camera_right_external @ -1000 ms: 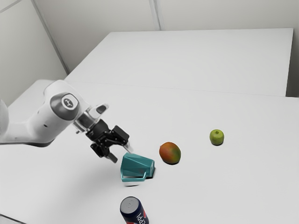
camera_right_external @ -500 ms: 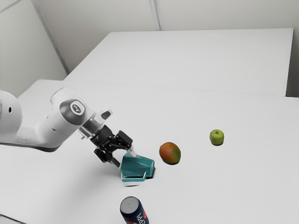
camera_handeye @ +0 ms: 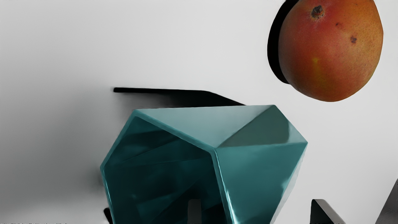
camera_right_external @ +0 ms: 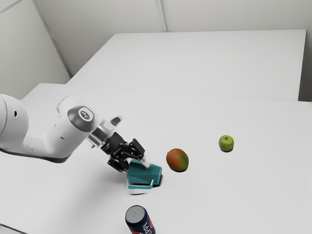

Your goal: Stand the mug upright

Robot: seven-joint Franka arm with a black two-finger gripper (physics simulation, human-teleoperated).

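The mug (camera_right_external: 145,174) lies on its side on the desk (camera_right_external: 234,195), so the righting is left to do. The hand (camera_right_external: 135,166) is at it, spread open and gripping nothing. The mug's mouth faces the hand, one finger at that opening, the other beyond the outer wall; a grasp across the wall seems the likely aim.

My white arm (camera_right_external: 63,134) reaches in from the exterior view's left, its black gripper (camera_right_external: 136,166) at the teal mug (camera_right_external: 146,174), fingers parted. The mug lies on its side on a white table (camera_right_external: 234,195), handle toward the near side. A red-green mango (camera_right_external: 177,160) sits just to its right, a green apple (camera_right_external: 226,143) farther right and farther back, and a dark blue can (camera_right_external: 140,222) nearest the camera.
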